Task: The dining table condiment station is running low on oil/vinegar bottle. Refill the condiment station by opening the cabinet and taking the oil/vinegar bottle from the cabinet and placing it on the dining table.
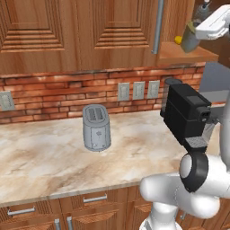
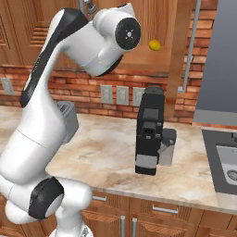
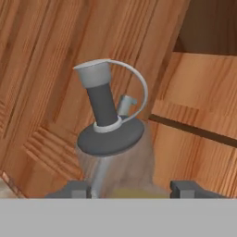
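The oil/vinegar bottle [image 3: 115,152] is clear glass with yellowish liquid, a dark cap and a grey pourer top. In the hand view it stands close up between my two fingertips, with my gripper [image 3: 129,187] shut on its body. From the left base view the bottle [image 1: 190,39] hangs tilted under my hand at the top right, in front of the open cabinet's shelf [image 1: 188,55]. The cabinet door [image 1: 134,27] is swung open, its silver bar handle [image 1: 157,27] upright. The dining table is out of view.
A small yellow round fruit [image 1: 178,39] [image 2: 154,45] lies on the cabinet shelf. On the marbled counter [image 1: 45,152] stand a grey toaster [image 1: 96,128] and a black coffee machine [image 1: 184,112] [image 2: 149,134]. A sink [image 2: 227,166] lies at the right.
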### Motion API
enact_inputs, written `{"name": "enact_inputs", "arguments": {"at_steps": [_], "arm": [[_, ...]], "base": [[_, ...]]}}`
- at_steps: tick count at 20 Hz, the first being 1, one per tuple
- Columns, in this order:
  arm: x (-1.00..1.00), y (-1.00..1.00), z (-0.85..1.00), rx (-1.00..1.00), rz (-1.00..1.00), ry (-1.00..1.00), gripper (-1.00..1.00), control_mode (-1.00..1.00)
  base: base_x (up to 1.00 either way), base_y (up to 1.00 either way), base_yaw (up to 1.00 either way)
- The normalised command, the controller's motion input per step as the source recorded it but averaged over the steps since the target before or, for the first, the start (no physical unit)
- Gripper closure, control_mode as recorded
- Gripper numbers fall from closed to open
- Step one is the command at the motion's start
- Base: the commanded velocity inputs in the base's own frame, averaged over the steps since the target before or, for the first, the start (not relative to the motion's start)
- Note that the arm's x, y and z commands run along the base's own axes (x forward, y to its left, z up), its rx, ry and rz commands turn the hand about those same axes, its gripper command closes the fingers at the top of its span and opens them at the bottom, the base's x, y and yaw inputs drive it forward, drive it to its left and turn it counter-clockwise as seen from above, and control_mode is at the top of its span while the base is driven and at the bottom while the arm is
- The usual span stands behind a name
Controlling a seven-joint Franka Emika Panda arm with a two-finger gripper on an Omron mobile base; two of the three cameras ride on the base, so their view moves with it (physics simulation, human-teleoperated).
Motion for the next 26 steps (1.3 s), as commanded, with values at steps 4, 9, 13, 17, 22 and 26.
{"name": "enact_inputs", "arguments": {"at_steps": [4, 9, 13, 17, 22, 26], "arm": [[-1.00, 0.00, -0.50, -0.12, -0.06, 0.01, 1.00, -1.00], [-1.00, 0.12, -0.95, -0.06, -0.03, 0.00, 1.00, -1.00], [-0.97, 0.33, -0.97, -0.01, -0.01, 0.00, 1.00, -1.00], [-0.43, 0.48, -0.41, 0.01, 0.00, 0.01, 1.00, -1.00], [-0.01, 0.42, 0.00, 0.00, 0.00, 0.04, 1.00, -1.00], [0.00, 0.16, 0.00, 0.00, 0.00, 0.01, 1.00, -1.00]], "base": [[0.00, 0.00, 0.00], [0.00, 0.00, 0.00], [0.00, 0.00, 0.00], [0.00, 0.00, 0.00], [0.00, 0.00, 0.00], [0.00, 0.00, 0.00]]}}
